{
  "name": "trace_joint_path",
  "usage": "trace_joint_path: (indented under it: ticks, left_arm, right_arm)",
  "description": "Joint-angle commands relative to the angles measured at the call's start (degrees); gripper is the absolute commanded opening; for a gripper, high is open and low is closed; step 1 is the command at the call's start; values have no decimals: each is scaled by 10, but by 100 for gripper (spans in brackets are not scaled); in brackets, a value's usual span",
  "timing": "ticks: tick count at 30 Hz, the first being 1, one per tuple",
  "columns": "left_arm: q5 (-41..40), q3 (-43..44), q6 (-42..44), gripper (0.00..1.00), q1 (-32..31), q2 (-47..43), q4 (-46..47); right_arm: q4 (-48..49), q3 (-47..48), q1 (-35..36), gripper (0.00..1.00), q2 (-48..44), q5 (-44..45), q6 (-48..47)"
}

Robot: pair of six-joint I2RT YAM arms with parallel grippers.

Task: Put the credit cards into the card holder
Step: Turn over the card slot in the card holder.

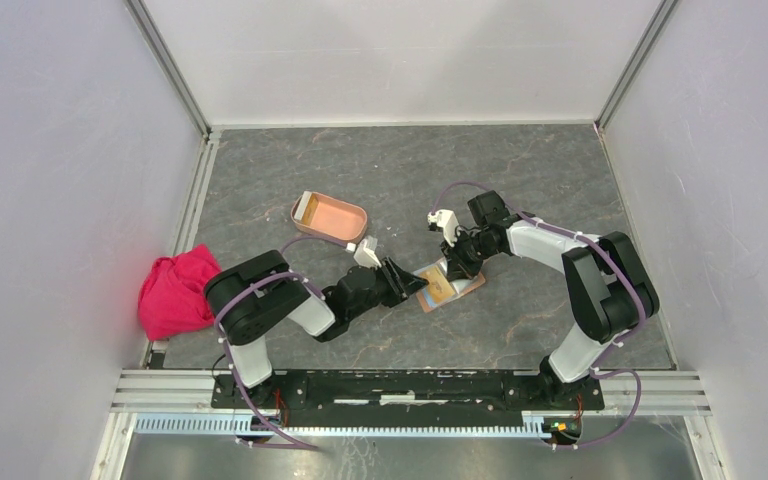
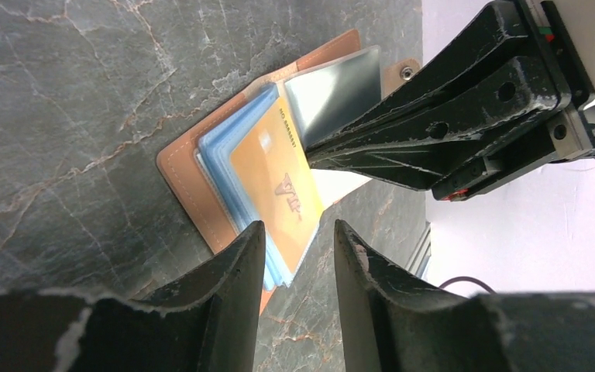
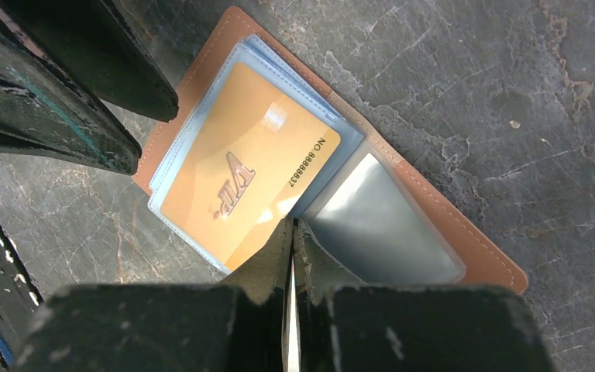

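A brown leather wallet [image 1: 457,288] lies open on the table, its clear sleeves fanned out. An orange credit card [image 2: 275,186] marked VIP sits in the top sleeve and also shows in the right wrist view [image 3: 240,174]. My left gripper [image 2: 298,225] is open, and the near end of that card and sleeve is close to its fingertips. My right gripper [image 3: 293,222] is shut, with its tips at the wallet's fold beside a raised empty sleeve [image 3: 383,225]. The salmon-pink card holder [image 1: 332,218] stands far left of the wallet.
A pink cloth [image 1: 175,290] lies bunched at the table's left edge. Something orange and white lies at the holder's left end [image 1: 306,206]. White walls close in the table on three sides. The two grippers nearly meet over the wallet.
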Motion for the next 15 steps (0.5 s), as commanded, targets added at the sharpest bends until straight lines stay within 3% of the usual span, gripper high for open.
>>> trace_joint_path:
  ticks: [1,15]
  left_arm:
    - [-32,8,-27,46,-7,-5,-13]
    - [-32,30,-29,46,-8,19,-25]
  right_arm:
    - [0,-2,-1,6,-2,-16,-5]
    - [-8,-2,1,6,9,-34,-6]
